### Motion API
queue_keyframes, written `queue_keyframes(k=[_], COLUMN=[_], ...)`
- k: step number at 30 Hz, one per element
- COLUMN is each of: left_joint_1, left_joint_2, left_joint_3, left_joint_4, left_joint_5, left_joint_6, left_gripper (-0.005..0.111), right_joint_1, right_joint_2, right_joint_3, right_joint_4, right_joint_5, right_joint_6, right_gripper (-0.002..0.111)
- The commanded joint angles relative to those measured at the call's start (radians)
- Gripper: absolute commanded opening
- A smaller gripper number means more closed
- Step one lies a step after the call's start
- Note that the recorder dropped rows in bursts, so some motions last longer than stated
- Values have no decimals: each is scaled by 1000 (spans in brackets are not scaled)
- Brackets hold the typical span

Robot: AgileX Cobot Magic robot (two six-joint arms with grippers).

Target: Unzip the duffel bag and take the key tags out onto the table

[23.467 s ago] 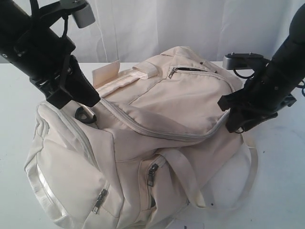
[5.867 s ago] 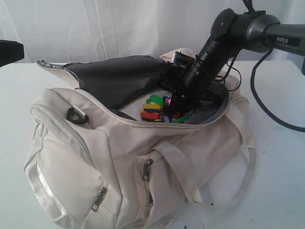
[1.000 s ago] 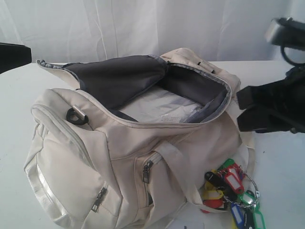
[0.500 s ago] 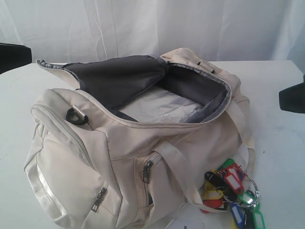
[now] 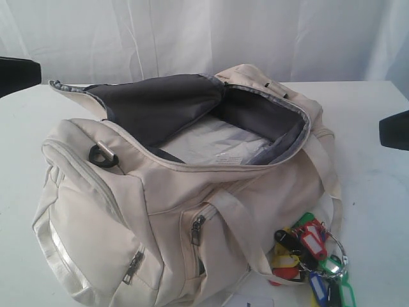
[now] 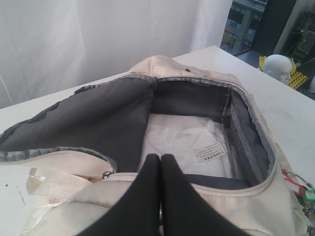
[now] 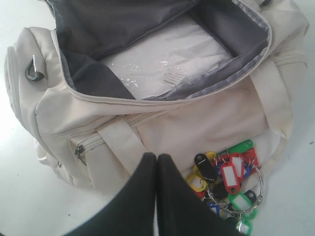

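Duffel bag (image 5: 192,192) sits on tabletop (image 5: 377,211). Main zip is open; flap (image 5: 153,105) lies folded back toward far left, dark grey lining up. Clear-wrapped white packing (image 5: 217,144) shows in the bottom of the bag.

Key tags (image 5: 310,252) lie on the tabletop outside the bag, at its near-right corner, just beside a webbing strap (image 5: 239,224).

Left pincer (image 6: 160,162): fingers pressed together, nothing held. Right pincer (image 7: 156,160): fingers likewise together, nothing held, not touching the tags.

Bright diffuse light, soft shadows, slight blur.
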Motion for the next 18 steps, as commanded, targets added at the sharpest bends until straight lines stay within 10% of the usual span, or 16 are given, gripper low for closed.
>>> queue_keyframes(k=[1, 18], left_joint_1=[1, 3], left_joint_2=[-1, -420], left_joint_3=[6, 6], left_joint_4=[-19, 3], left_joint_5=[8, -20], left_joint_6=[2, 2], left_gripper=[0, 0], right_joint_1=[-5, -5], right_joint_2=[-6, -6], right_joint_3=[-5, -5], right_joint_4=[-2, -2], right_joint_5=[-11, -11], right_joint_6=[-12, -12], right_gripper=[0, 0])
